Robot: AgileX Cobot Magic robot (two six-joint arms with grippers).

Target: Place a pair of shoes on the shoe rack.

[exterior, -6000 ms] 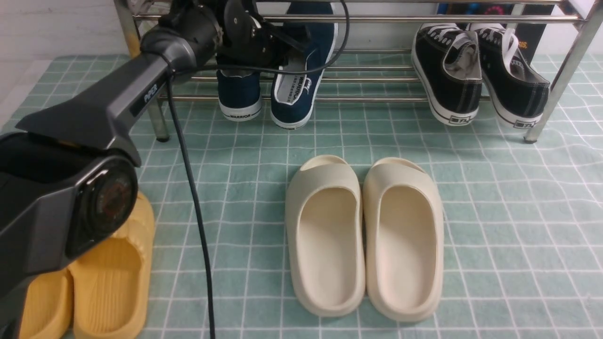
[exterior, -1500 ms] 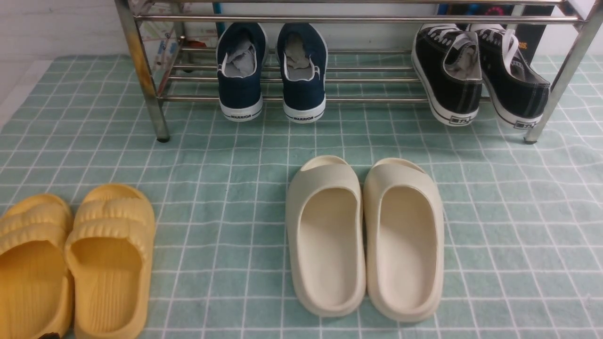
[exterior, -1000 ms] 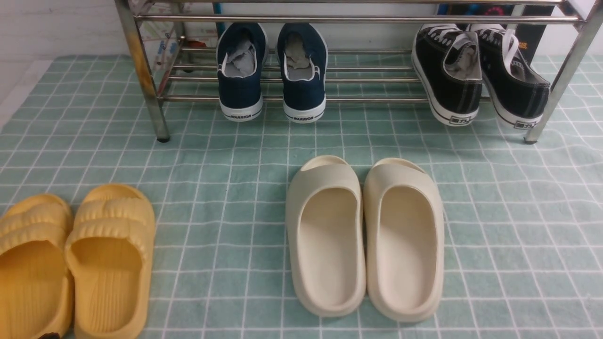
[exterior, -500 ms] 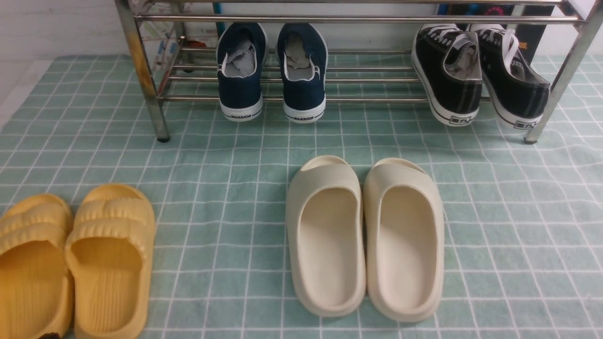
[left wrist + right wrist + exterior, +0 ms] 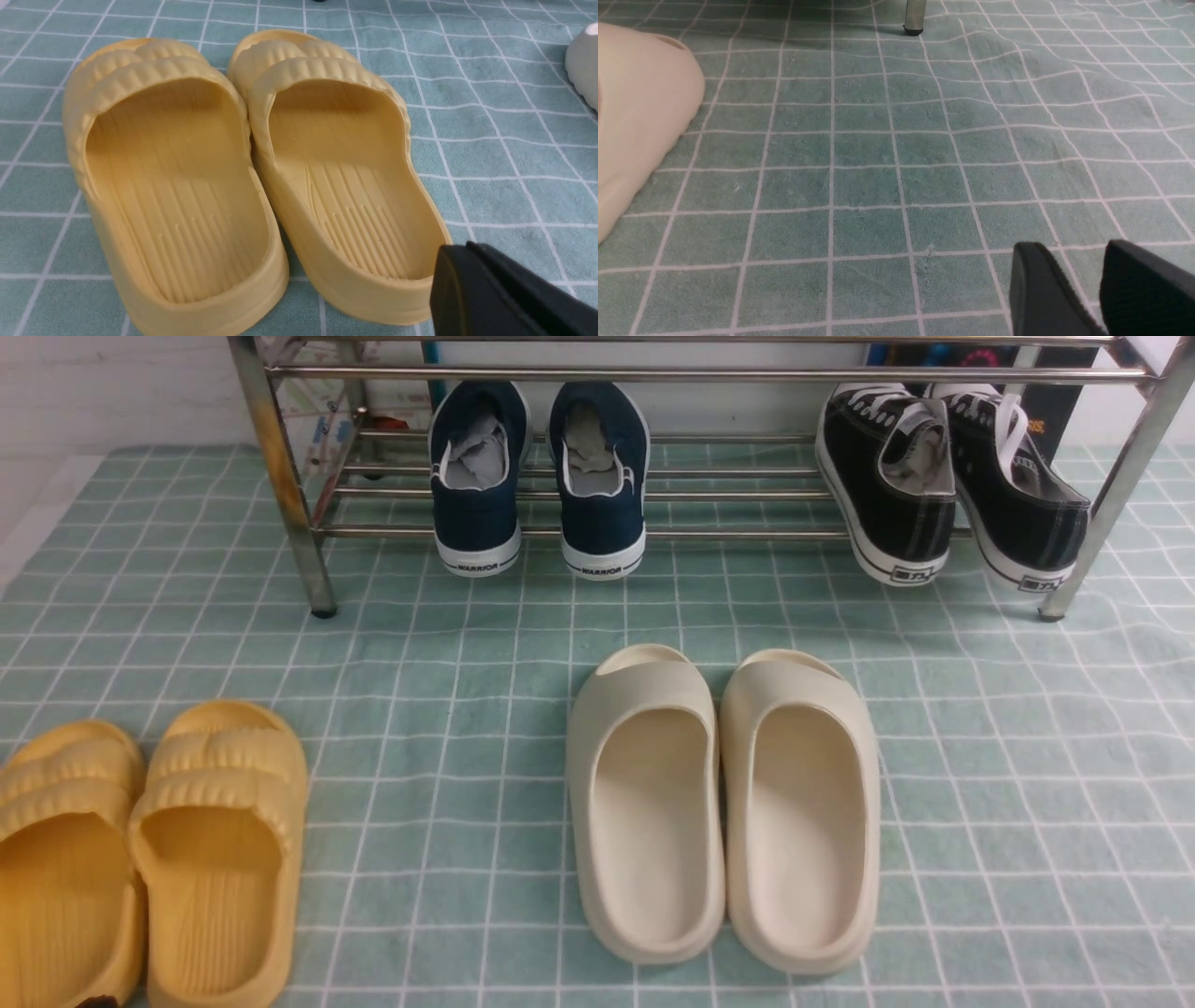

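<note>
- The left gripper [image 5: 472,284] is pulled back near the yellow slides [image 5: 252,177], jaws closed on nothing; six seconds ago its arm reached into the rack [image 5: 280,495].
- The right gripper [image 5: 1083,284] hangs over bare mat [image 5: 896,154], jaws apart, empty.
- Both navy shoes [image 5: 540,476] now sit side by side on the rack's low bars at the far left, heels toward the robot; then, the right one was tipped in the jaws.
- The task looks done.
</note>
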